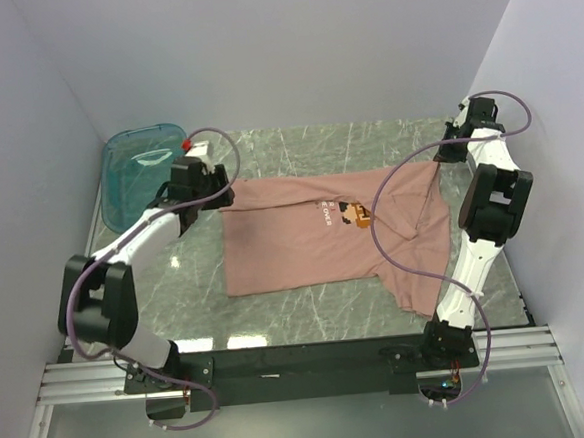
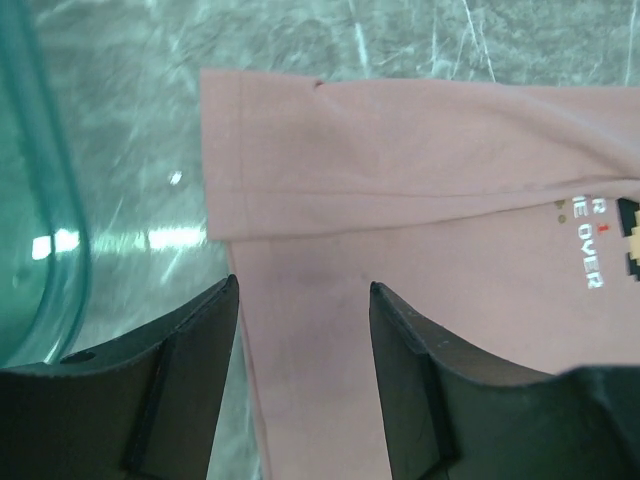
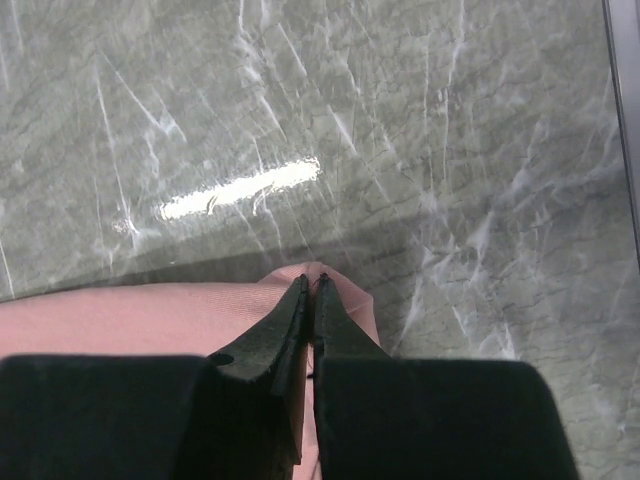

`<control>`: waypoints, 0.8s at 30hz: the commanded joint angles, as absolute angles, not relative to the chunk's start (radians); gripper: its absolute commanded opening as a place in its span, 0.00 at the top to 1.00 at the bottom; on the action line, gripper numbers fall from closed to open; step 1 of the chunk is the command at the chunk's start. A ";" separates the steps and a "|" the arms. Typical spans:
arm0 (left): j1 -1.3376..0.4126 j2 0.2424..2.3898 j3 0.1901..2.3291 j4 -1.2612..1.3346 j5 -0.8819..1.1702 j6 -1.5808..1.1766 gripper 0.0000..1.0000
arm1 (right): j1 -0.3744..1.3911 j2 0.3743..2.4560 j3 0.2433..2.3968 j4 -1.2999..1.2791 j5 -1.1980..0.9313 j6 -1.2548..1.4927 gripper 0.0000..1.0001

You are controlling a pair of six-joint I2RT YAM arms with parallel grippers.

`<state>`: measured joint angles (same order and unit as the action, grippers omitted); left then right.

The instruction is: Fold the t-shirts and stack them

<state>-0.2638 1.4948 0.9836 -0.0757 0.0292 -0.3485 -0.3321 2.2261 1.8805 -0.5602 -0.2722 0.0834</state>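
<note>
Right pincer (image 3: 310, 287) clamped on pink t-shirt (image 1: 294, 244) corner, upper right, apparently tensioning it for folding. Left pincer (image 2: 303, 292) apart above hem (image 2: 290, 160), likely ready to grip.

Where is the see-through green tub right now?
In the top view the teal tub stands at the far left corner of the table, just left of the hem of the pink t-shirt.

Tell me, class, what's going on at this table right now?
Two robot arms are working on a dusty-pink t-shirt that lies print-up on the marble table. The right end effector is shut on the shirt's far right edge, with fabric pinched between its fingers. The left end effector is open, poised over the shirt's left side beside the teal tub. The shirt lies mostly spread out, not yet folded.
</note>
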 commanded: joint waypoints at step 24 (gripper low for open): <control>-0.348 1.367 0.908 -0.091 -0.127 -0.229 0.38 | -0.350 2.266 2.011 -0.549 -0.221 0.009 0.75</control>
